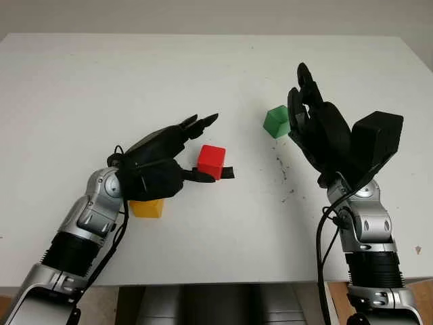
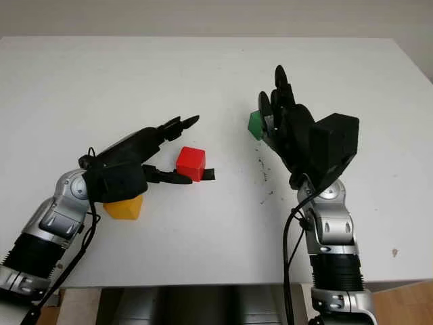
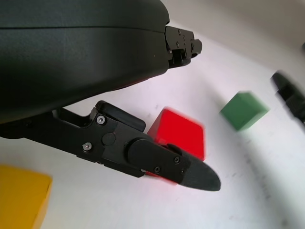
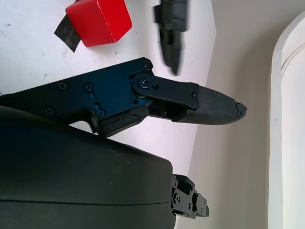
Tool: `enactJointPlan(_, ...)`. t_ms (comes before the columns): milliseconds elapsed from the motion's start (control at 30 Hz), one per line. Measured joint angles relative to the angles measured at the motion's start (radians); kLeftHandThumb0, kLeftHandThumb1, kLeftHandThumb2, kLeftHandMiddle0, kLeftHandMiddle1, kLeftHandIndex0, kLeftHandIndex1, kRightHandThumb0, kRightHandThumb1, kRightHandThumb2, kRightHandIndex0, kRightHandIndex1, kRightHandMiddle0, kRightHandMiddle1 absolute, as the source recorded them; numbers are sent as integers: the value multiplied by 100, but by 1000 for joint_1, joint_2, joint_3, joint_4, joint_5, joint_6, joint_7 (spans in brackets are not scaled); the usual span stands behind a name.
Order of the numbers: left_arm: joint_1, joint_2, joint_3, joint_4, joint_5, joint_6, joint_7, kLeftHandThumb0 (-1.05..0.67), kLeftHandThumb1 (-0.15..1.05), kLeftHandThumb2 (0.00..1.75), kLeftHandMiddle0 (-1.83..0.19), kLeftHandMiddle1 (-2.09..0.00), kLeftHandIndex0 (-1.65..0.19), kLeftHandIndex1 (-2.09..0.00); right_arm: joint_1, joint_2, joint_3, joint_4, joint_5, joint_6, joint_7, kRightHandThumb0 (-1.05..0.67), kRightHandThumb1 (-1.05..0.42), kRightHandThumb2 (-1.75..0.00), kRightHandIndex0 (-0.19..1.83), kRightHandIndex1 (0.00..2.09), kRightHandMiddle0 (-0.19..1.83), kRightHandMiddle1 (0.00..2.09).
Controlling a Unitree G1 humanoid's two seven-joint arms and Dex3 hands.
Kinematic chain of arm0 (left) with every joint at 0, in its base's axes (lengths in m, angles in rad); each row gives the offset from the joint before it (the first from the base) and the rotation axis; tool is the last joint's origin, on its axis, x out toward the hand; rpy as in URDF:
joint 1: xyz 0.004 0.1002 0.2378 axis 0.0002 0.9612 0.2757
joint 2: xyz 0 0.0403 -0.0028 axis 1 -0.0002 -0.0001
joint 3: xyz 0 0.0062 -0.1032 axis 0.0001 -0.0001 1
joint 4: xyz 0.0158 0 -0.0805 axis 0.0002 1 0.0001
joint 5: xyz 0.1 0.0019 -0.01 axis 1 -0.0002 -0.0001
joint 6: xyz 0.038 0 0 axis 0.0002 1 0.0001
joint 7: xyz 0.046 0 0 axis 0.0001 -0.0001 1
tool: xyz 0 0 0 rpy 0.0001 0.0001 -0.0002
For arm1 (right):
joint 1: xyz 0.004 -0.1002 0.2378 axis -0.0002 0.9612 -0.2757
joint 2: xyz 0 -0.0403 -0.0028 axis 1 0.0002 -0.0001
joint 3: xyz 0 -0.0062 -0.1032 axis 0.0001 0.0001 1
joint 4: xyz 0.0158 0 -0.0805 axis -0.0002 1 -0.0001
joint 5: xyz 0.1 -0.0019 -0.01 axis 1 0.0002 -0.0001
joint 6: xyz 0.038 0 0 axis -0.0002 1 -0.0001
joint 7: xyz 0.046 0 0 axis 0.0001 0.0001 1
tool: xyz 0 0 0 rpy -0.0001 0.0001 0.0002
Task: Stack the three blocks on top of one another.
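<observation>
- The red block [image 1: 211,161] sits near the middle of the white tabletop [image 1: 203,74]; take it as the landmark here.
- The left hand [image 1: 177,154] is at the red block, on its near left side. Its upper fingers [image 1: 200,122] reach out above and just beyond the block, and its lower finger [image 3: 164,162] lies along the block's near side. I cannot tell whether that finger touches it. The block is not clamped; the hand is open around it and holds nothing.
- A small dark scrap [image 1: 228,172] lies on the tabletop right against the red block's right side.
- The yellow block [image 1: 147,208] rests on the tabletop to the near left of the red block, partly tucked under the left wrist.
- The green block [image 1: 277,122] stands to the right of the red block and a little farther back, well apart from it.
- The right hand [image 1: 312,118] is raised just beside the green block, on the side away from the red one, open and holding nothing.
- Fine dark specks [image 1: 283,170] dot the tabletop to the right of the red block.
</observation>
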Motion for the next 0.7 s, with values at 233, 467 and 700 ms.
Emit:
enactJointPlan(233,-12,23,130,-45,-136,14,2,-82,105,30,15,-6,-1,-9,0,0,0,-1,1,7,2,-76,-105,-63,-19,0,-19,0)
enactJointPlan(467,-66,140,238,-34,-259,19,-87,-82,105,17,3,-8,-24,-18,-1,1,0,-1,1,6,5,-75,-105,-64,-19,0,-19,0)
enactJointPlan(700,-31,331,301,-32,-286,19,-223,-91,104,9,4,-5,-25,-12,-1,1,-2,0,1,6,9,-76,-105,-63,-19,0,-19,0)
